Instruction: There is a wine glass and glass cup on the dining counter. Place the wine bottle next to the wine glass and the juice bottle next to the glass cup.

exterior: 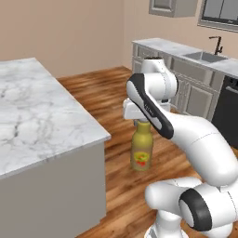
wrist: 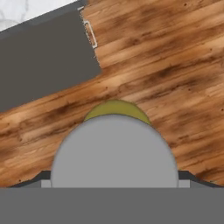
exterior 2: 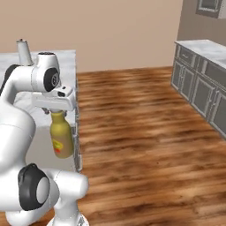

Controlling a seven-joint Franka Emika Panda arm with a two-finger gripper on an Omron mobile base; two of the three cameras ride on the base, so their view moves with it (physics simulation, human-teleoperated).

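Observation:
The juice bottle [exterior: 142, 151], amber-yellow with a red-and-green label, hangs upright over the wooden floor just off the corner of the dining counter [exterior: 37, 111]. My gripper [exterior: 141, 122] is shut on its neck from above. From the right base view the juice bottle [exterior 2: 62, 139] hangs under the gripper [exterior 2: 57, 111], close to the counter's side. In the hand view its grey cap [wrist: 113, 151] sits between my fingertips [wrist: 43, 177]. A slim grey neck with a pale top [exterior 2: 22, 50] rises behind my arm, perhaps the wine bottle; its body is hidden. The wine glass and glass cup are out of view.
The counter's dark side panel [wrist: 43, 65] lies close to the bottle. Open wooden floor [exterior 2: 141, 123] stretches to the right. Grey cabinets with a sink counter [exterior: 204, 58] line the far wall.

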